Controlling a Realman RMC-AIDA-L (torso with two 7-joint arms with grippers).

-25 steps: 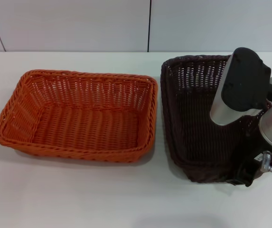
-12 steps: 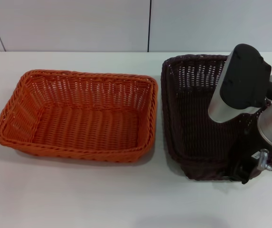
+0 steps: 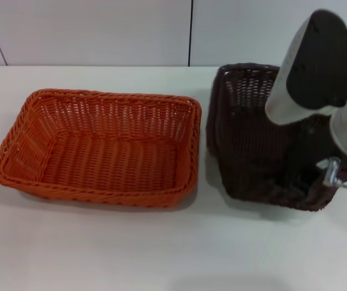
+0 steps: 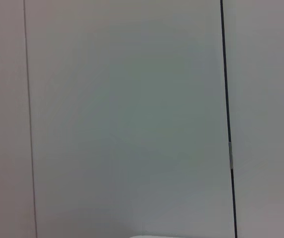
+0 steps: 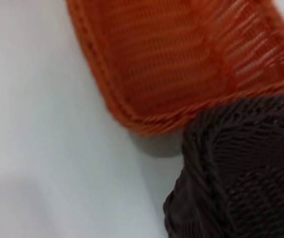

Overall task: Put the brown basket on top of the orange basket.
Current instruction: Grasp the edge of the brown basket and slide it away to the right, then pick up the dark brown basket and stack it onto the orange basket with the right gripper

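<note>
The right arm (image 3: 318, 63) reaches down from the upper right, its wrist bent downward. The right gripper (image 3: 318, 185) sits low at the near right. The left arm is out of sight.

You see the orange basket (image 3: 97, 147) on the surface (image 3: 100, 254), to your left | the brown basket (image 3: 252, 139) just beside it on your right, a narrow gap between them, tilted | right gripper (image 3: 318, 188) at the brown basket's near right corner | wall (image 3: 100, 30) behind the surface.
</note>
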